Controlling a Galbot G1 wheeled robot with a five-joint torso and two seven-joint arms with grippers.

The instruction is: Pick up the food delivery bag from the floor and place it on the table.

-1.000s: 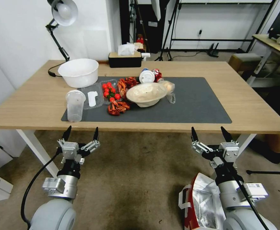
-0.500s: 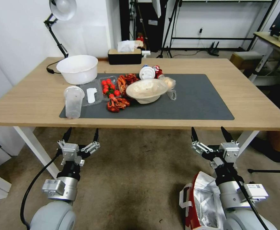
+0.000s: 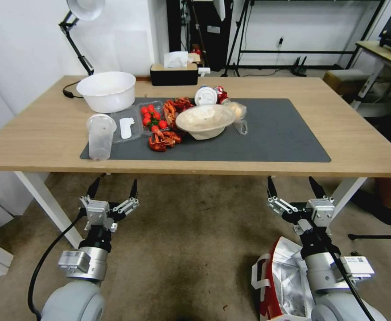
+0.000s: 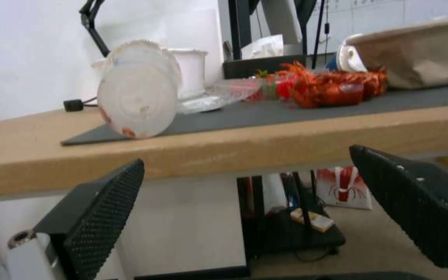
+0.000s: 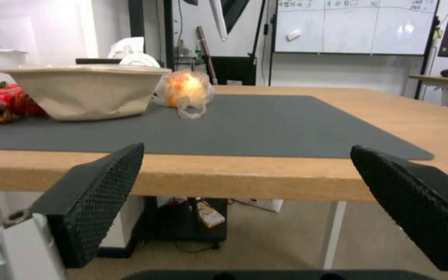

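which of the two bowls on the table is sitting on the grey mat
The beige paper bowl mid-mat; the larger white bowl stands on bare wood behind the mat's far left corner.

The table has a matt light-wood top on white-painted metal legs, under a dark grey mat — flat, unshiny. The food delivery bag is white-and-red paper with a crinkled, glossy silver foil lining. The floor is bare, stained concrete. Gripper fingers carry black, dimpled pads — rubbery-looking. The cup is cloudy clear plastic.

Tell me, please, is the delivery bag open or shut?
Open: the food delivery bag stands upright on the floor, its silver foil lining showing.
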